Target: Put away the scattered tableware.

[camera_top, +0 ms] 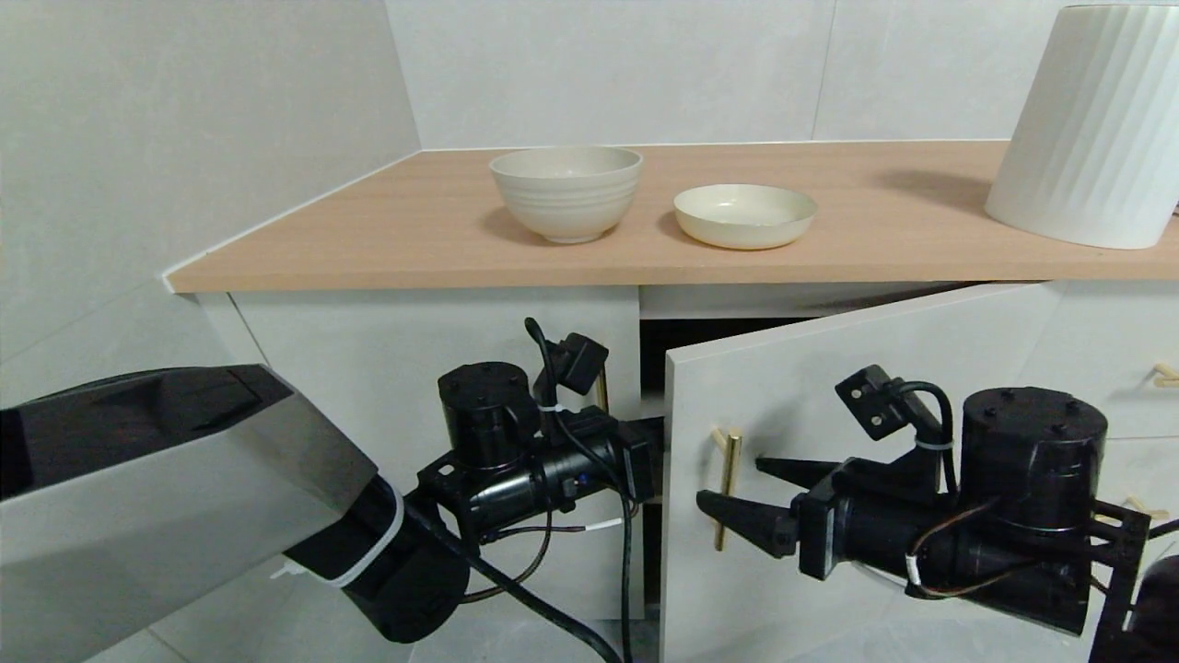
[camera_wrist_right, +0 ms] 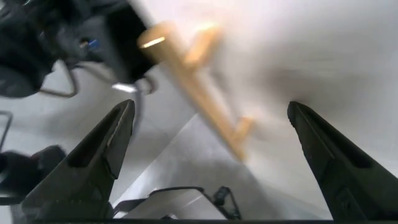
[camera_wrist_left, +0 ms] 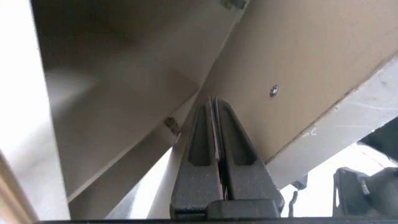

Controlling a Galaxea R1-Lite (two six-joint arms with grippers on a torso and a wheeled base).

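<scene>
two pieces of tableware sit on the worktop (camera_top: 368, 244): a deep ribbed bowl (camera_top: 566, 191) and, near it, a shallow dish (camera_top: 744, 215), both upright and not touching each other. neither is in a hand, so as far as these views show nothing is put away yet. below them the cabinet door (camera_top: 857, 368) stands partly open, with a dark gap at its edge. the right hand (camera_top: 730, 482) is spread wide, one finger on either side of the brass handle (camera_top: 728, 529), gripping nothing; whether a finger touches the bar i cannot tell. the left hand (camera_wrist_left: 213, 112) has its fingers pressed together, empty, and pokes into the gap by the door's edge. a tall white ribbed shade (camera_top: 1096, 129) stands at the worktop's right end. i judge the job to be at its opening step: the cupboard is being made ready, and both bowl and dish have yet to be lifted and carried inside.
</scene>
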